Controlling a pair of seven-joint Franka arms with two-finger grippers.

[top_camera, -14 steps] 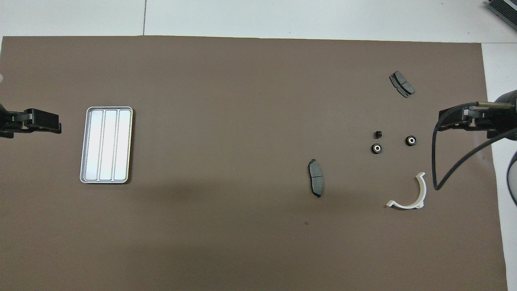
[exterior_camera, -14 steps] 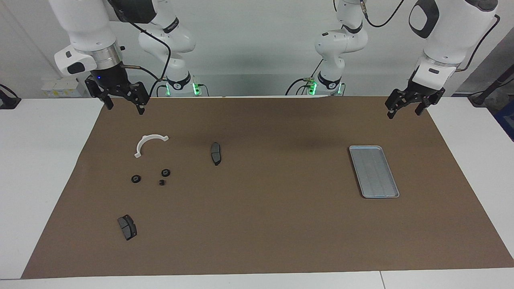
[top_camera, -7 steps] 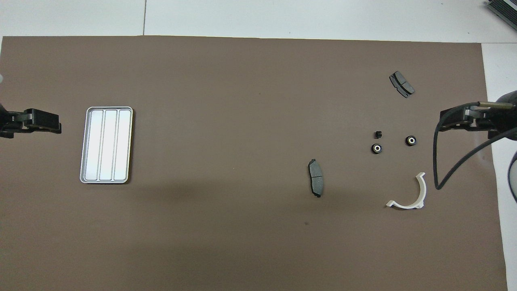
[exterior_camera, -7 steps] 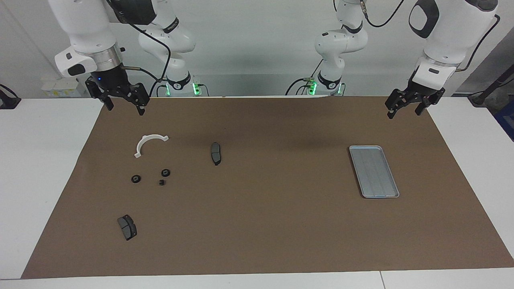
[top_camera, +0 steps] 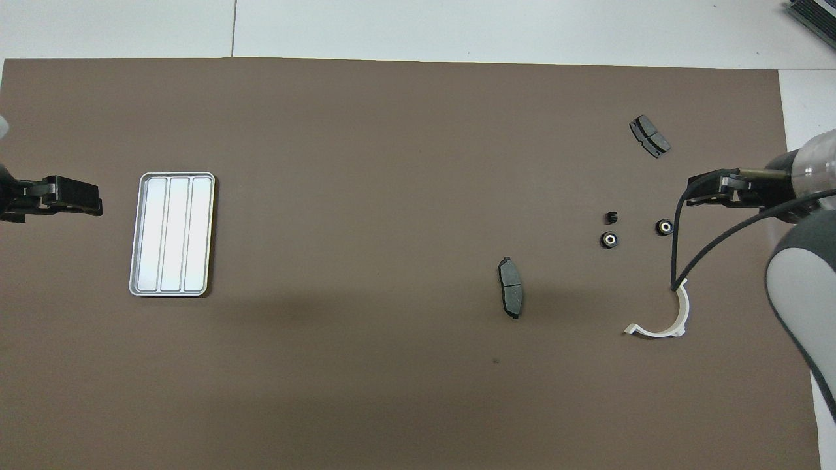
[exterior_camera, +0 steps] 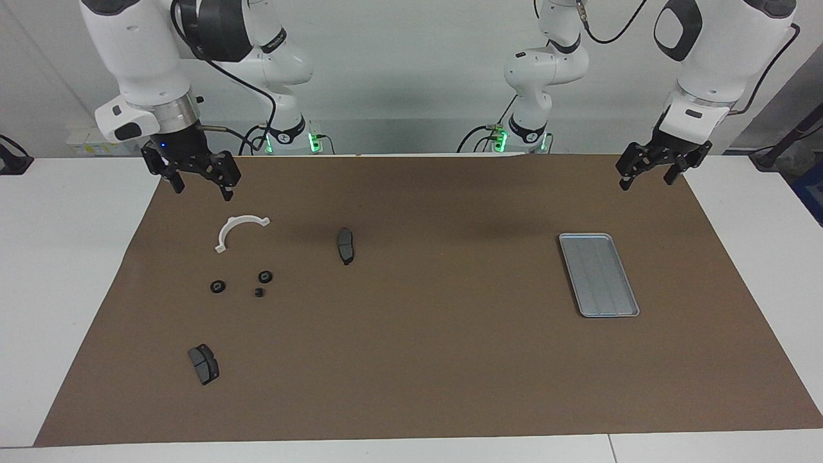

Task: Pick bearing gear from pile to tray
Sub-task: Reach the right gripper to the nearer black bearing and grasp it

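Over the mat's edge, right hand (exterior_camera: 199,183) released, above the pile (exterior_camera: 239,283), tray (exterior_camera: 598,275) well apart.

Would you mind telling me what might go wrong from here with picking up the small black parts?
The three tiny black round pieces lie close together, so the open right gripper might knock a neighbour while closing on one. They could also slip from its fingers on the long carry to the silver-grey ribbed metal tray at the left arm's end.

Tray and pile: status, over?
Both end effectors open, empty: right end effector up near white bracket, left end effector waits. Tray empty. Three small black round pieces untouched on mat, nothing blocking.
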